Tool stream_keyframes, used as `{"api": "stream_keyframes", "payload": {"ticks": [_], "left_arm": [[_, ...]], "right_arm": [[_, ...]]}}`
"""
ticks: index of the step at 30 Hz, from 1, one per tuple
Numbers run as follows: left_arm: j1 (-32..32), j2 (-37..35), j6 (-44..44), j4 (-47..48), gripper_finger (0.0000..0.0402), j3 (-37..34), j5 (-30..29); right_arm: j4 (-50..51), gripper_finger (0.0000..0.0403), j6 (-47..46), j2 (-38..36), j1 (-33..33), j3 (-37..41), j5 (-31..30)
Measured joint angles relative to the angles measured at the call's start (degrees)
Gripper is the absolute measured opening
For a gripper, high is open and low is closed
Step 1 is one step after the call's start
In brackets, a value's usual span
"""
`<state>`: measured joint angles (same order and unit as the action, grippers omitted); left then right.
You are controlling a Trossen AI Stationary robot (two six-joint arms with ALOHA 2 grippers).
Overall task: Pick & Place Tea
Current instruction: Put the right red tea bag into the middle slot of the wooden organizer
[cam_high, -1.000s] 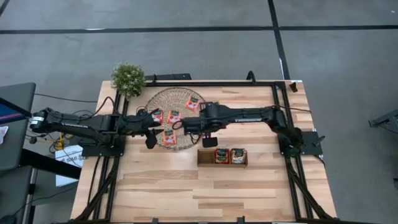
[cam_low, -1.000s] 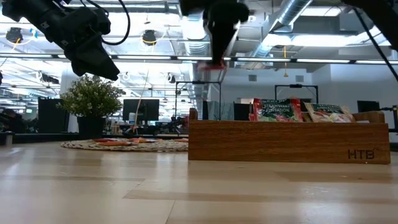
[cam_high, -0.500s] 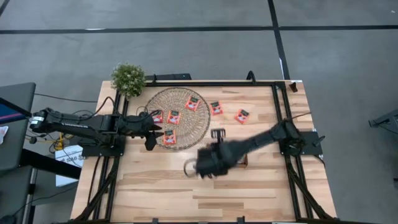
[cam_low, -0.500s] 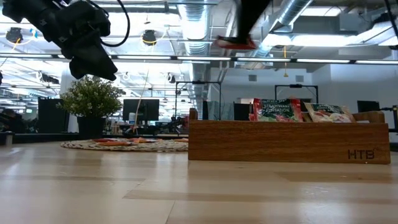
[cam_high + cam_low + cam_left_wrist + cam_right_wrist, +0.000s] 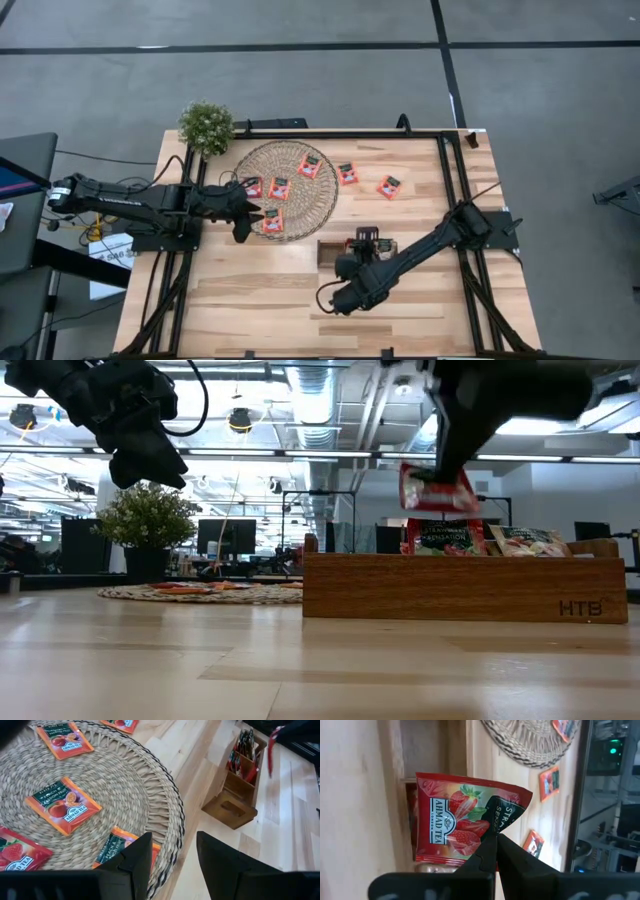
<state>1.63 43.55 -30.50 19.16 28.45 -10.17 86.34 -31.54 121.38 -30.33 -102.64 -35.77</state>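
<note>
The right gripper [image 5: 492, 851] is pinching a red sachet [image 5: 467, 817] by one edge, its fingers pressed together on the packet, and is holding it in the air just above the tray [image 5: 465, 588] — in the low view the sachet [image 5: 437, 490] is hanging over the tray's middle part, clear of the packets already standing inside. From above, the right arm is reaching across the table [image 5: 260, 300] to the near side of the tray [image 5: 330, 255], covering much of it, so which compartment lies under the sachet is hard to say. Several sachets are standing upright in the tray, some red [image 5: 443, 537] and some paler [image 5: 527, 540].

The left gripper [image 5: 170, 862] is hanging over the mat [image 5: 285, 190] on the side away from the tray, its fingers spread and holding nothing. Four sachets are lying flat on the mat [image 5: 115, 785] — one [image 5: 63, 805] near its centre, one [image 5: 125, 851] at the rim closest to the tray. Two more sachets [image 5: 347, 174] [image 5: 389, 187] are lying on bare wood beyond the tray, well apart from it. A potted plant [image 5: 206, 127] is standing beside the mat, far from the tray
</note>
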Motion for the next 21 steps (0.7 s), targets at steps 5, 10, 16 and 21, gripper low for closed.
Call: {"api": "stream_keyframes", "payload": {"ticks": [5, 10, 16, 21], "left_arm": [[0.0, 0.0, 0.0, -0.02, 0.0147, 0.0, -0.03], [0.0, 0.0, 0.02, -0.02, 0.0147, 0.0, -0.09], [0.0, 0.0, 0.07, -0.02, 0.0147, 0.0, -0.89], [0.0, 0.0, 0.21, -0.02, 0.0147, 0.0, -0.99]], "right_arm": [[-1.81, 0.0, -1.0, 0.02, 0.1, 4.41, -0.34], [-1.55, 0.0, -2.09, 0.02, 1.14, 6.89, -0.69], [-3.14, 0.0, -2.06, 0.08, 1.81, 7.71, -1.64], [-3.52, 0.0, -2.01, 0.13, 1.86, 7.71, -2.27]]}}
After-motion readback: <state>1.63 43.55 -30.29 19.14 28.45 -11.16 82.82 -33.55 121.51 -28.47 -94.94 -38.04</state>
